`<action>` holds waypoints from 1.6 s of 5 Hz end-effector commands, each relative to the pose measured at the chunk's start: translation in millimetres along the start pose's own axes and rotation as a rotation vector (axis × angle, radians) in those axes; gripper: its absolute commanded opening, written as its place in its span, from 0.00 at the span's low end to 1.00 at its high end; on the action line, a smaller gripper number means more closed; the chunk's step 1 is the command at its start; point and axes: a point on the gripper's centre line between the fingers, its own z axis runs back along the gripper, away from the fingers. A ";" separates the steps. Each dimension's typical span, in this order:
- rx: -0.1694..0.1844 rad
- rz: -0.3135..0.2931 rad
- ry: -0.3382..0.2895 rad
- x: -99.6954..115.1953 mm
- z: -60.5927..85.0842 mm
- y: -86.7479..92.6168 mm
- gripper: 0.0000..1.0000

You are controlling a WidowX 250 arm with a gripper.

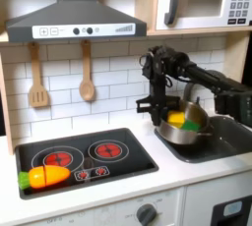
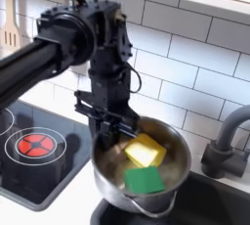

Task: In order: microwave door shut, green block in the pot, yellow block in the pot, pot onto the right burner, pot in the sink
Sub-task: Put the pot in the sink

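Note:
My gripper is shut on the left rim of the silver pot. The pot is tilted slightly over the left end of the dark sink. I cannot tell whether the pot touches the basin. Inside the pot lie the yellow block and, beside it, the green block. At the top right of the first exterior view the microwave door is shut.
The black stove with two red burners lies left of the sink in both exterior views. A toy carrot rests on its front left corner. The dark faucet rises behind the sink. A spatula and spoon hang on the tiled wall.

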 end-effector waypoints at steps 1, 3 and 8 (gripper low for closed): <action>-0.019 -0.052 0.023 3.3 -19.0 -7.8 0.00; -0.041 -0.133 0.034 2.8 -26.9 -14.3 0.00; -0.052 -0.255 0.074 4.7 -47.9 -32.3 0.00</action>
